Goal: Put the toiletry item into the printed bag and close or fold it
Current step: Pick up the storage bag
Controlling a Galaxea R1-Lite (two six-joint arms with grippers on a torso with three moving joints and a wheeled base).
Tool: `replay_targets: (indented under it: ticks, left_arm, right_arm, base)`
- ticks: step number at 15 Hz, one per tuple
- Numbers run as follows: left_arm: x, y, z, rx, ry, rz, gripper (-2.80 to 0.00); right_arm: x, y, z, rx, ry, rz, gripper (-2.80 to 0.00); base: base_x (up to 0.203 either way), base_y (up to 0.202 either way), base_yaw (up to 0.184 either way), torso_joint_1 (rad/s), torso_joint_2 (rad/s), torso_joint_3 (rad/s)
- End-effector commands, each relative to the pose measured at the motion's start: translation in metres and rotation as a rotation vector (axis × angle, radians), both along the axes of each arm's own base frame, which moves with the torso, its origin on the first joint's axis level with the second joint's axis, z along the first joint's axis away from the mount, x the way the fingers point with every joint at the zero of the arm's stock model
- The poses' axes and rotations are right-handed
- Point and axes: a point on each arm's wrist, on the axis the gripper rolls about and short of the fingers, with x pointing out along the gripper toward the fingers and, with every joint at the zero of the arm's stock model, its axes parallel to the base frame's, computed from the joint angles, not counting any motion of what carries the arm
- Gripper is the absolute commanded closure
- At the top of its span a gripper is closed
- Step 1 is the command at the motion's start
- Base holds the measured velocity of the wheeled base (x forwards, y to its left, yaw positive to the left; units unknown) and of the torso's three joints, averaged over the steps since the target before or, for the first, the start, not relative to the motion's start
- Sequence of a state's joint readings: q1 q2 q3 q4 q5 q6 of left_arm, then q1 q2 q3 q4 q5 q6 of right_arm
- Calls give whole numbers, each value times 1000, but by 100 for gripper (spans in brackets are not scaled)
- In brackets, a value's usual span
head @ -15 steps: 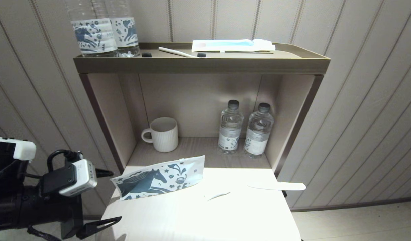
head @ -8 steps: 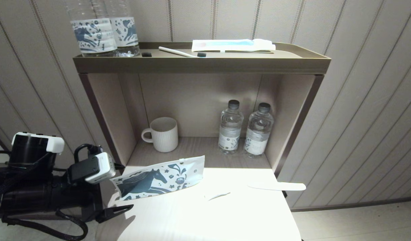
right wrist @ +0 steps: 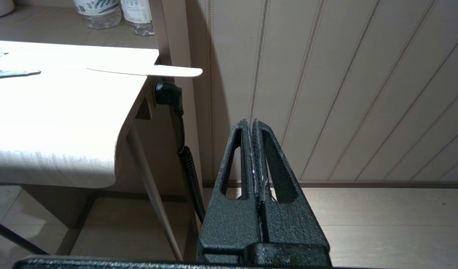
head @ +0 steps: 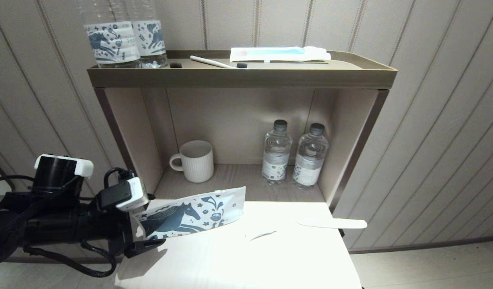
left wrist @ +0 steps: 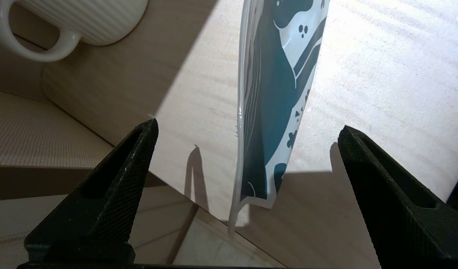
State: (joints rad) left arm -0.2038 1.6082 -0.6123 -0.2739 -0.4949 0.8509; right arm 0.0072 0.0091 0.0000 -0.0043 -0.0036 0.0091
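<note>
The printed bag (head: 192,216), white with a dark blue horse, stands tilted on its long edge at the table's back left. My left gripper (head: 156,218) is at the bag's left end, open wide. In the left wrist view that end of the bag (left wrist: 277,93) hangs between the two black fingers (left wrist: 131,164) without touching either. A long flat white toiletry item (head: 332,223) lies at the table's right edge, overhanging it. My right gripper (right wrist: 252,123) is shut on nothing, low beside the table's right side and out of the head view.
A small white strip (head: 261,234) lies mid-table. In the alcove stand a white mug (head: 196,160) and two water bottles (head: 276,156). The top shelf (head: 242,76) carries two horse-label bottles (head: 111,40), a toothbrush (head: 214,62) and a flat packet (head: 278,54).
My left arm has come down a little and moved right, from beside the table to the bag's left end, staying open. The bag and the other things have not moved.
</note>
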Motion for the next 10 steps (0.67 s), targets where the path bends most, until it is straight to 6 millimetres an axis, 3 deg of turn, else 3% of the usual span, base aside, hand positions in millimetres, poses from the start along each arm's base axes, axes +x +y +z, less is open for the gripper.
replay_targets:
  ticks: [1, 10]
  left_arm:
    - [2, -1, -3, 2, 0, -5, 0]
    - [4, -1, -6, 4, -4, -9, 0]
  right_arm:
    - [0, 0, 0, 0, 1, 0, 0]
    - [0, 0, 0, -1, 0, 2, 0]
  base:
    - [0, 0, 0, 0, 0, 0]
    - [0, 0, 0, 0, 0, 0]
